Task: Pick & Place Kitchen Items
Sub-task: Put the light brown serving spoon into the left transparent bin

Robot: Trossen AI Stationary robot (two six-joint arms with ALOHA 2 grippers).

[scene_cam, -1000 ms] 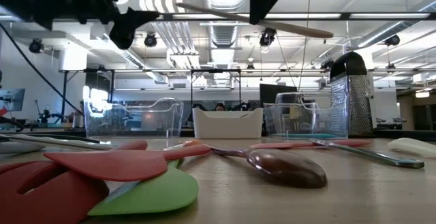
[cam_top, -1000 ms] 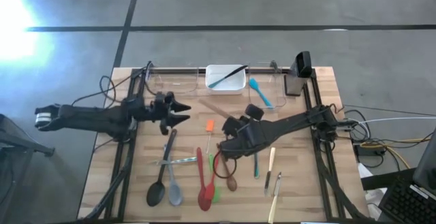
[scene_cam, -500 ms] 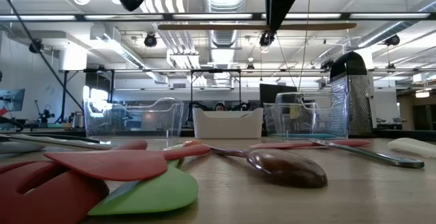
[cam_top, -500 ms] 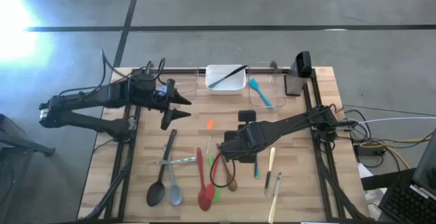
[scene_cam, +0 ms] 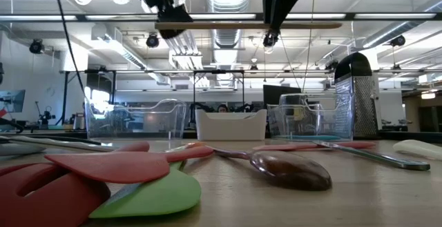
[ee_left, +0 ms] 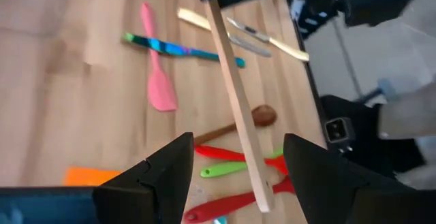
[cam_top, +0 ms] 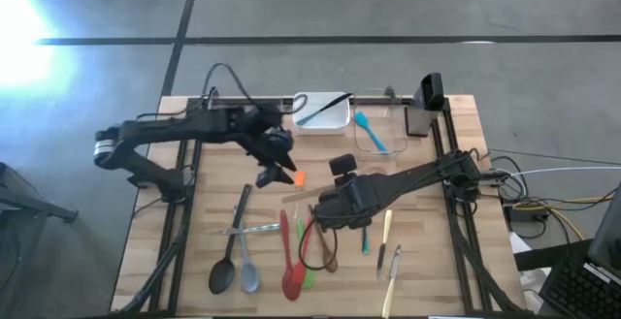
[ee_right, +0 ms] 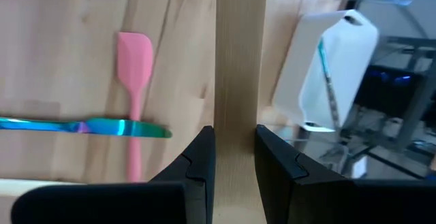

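A long flat wooden utensil (scene_cam: pixel 207 25) hangs level high above the table, with my right gripper (ee_right: pixel 238 159) shut on it over the table's middle (cam_top: pixel 328 199). My left gripper (ee_left: pixel 237 183) stands open just left of it (cam_top: pixel 277 167), tipped downward. In the left wrist view the utensil's free end (ee_left: pixel 261 200) shows between the left fingers; whether they touch it I cannot tell. Below lie a pink spatula (ee_left: pixel 158 88), red spoons (cam_top: pixel 291 271), a brown spoon (cam_top: pixel 330 258) and an orange spatula (cam_top: pixel 299 177). My right gripper pinches the wooden utensil's flat shaft (ee_right: pixel 238 115) between its two fingers, somewhat past the middle (scene_cam: pixel 273 24). The fingers come slanting down from above and lie across it. The utensil is lifted clear of the table and held level.
At the far edge stand a white tub (cam_top: pixel 321 111) with a dark utensil in it, a clear tub (cam_top: pixel 374 130) holding a blue spatula, and a grater (scene_cam: pixel 359 96). Black and grey spoons (cam_top: pixel 233 272) lie near left, cream-handled cutlery (cam_top: pixel 386 234) near right.
My left gripper has swung from the table's left side toward the middle, tipping downward, up to the wooden utensil's free end. My right gripper has stayed in place but rolled, turning the utensil from slanted to level.
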